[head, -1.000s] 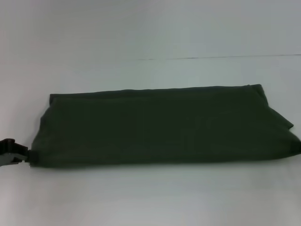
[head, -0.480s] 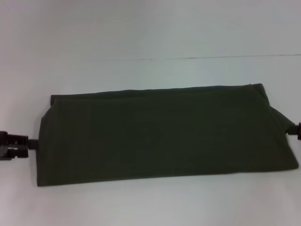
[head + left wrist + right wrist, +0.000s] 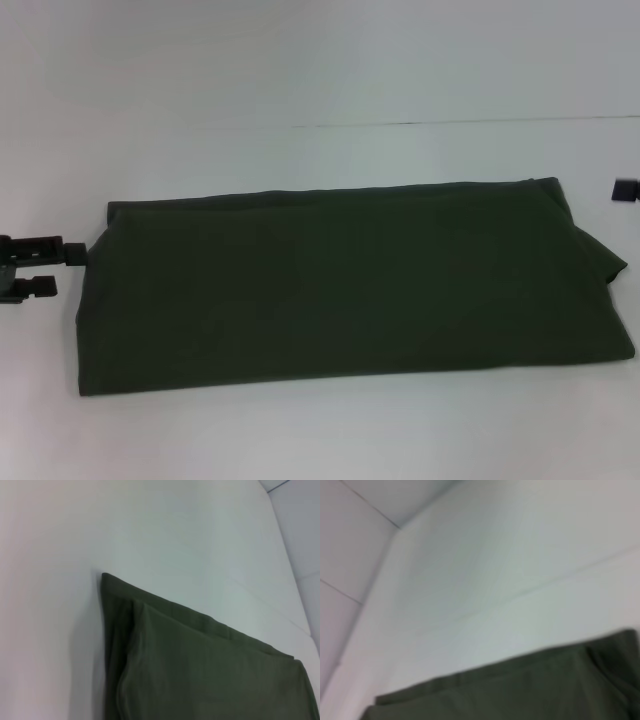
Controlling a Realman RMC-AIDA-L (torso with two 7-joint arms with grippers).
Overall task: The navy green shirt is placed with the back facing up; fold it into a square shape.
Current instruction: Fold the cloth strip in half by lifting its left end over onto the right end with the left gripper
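Observation:
The navy green shirt (image 3: 350,285) lies flat on the white table (image 3: 320,70) as a long folded band, running left to right in the head view. Its layered left end shows in the left wrist view (image 3: 200,670), its far edge in the right wrist view (image 3: 520,690). My left gripper (image 3: 70,269) is open and empty, just off the shirt's left edge near the far corner. Only a small black tip of my right gripper (image 3: 625,190) shows at the picture's right edge, beyond the shirt's right end and apart from it.
A thin seam line (image 3: 450,123) crosses the table behind the shirt. White table surface surrounds the shirt on all sides. A sleeve fold sticks out at the shirt's right end (image 3: 605,262).
The shirt's front edge dropped and spread flat toward me. The left gripper left the shirt's front-left corner and moved farther back. The right gripper's tip moved back and away from the shirt.

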